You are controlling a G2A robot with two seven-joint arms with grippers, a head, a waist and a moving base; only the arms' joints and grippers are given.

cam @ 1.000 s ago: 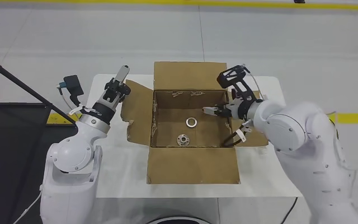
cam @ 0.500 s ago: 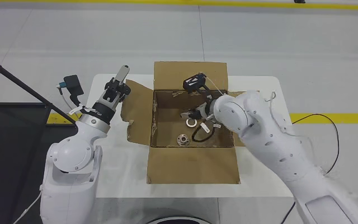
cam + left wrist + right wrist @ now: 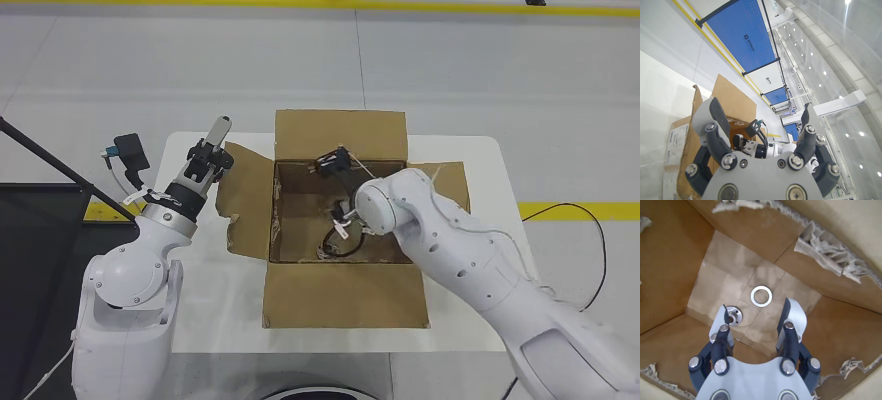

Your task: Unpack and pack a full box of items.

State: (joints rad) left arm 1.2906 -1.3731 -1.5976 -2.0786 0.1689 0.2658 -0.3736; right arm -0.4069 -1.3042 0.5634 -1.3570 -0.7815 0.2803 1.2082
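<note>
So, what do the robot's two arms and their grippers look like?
The left arm and right arm have smooth, rounded white shells. The left gripper and right gripper each have a light grey base plate with silver screws, dark links and two white fingers with dark inner pads. A black bracket with a thin cable sits on the right wrist.

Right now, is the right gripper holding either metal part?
No: the right gripper, fingers open and empty, hangs above the ring and the flanged disc.
</note>
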